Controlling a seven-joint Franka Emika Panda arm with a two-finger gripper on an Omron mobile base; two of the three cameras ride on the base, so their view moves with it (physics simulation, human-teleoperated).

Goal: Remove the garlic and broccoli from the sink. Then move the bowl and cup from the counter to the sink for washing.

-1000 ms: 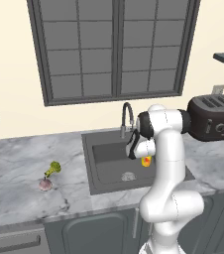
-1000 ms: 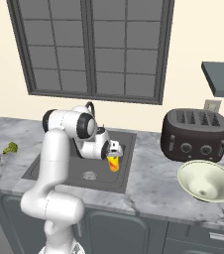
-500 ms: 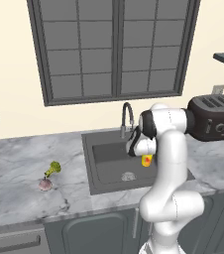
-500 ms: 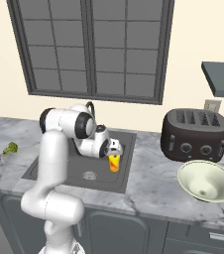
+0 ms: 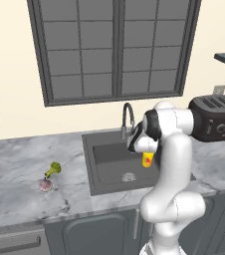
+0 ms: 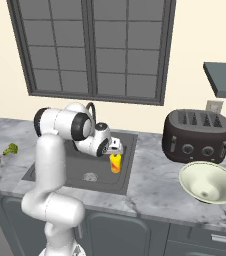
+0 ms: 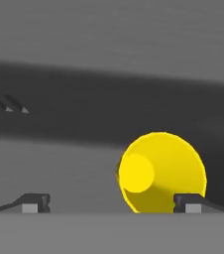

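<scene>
Three of four items look dealt with, by my reading. Garlic (image 5: 45, 185) and broccoli (image 5: 54, 169) both lie on the counter (image 5: 15, 199) left of the sink (image 5: 104, 185), close together, broccoli just behind garlic; well apart from the basin. So the removal half looks done.

Cup (image 5: 147, 159): inside the sink outline at its right part, upright in both base views, red-orange patch facing front. My gripper (image 7: 112, 203) sits directly over it, fingers (image 7: 34, 202) spread wide to either side of the yellow rim, not pressing on it as far as the hand view shows. I judge the cup released or just about; it rests on the basin floor, the arm clear of its base in the left base view.

Bowl (image 6: 208, 182): on the counter, right end, in front of the toaster (image 6: 197, 135), well apart from the sink. Not yet moved. This is the remaining job.

Count:
- garlic: 1
- broccoli: 1
- cup: 1
- bowl: 1
- sink: 1, w/ 1 gooseneck tap (image 5: 127, 117) and 1 pale drain disc (image 5: 129, 177)
- toaster: 1
- gripper: 1, jaws apart, holding nothing.

Est. progress: approx. three quarters, pending bowl transfer.
</scene>
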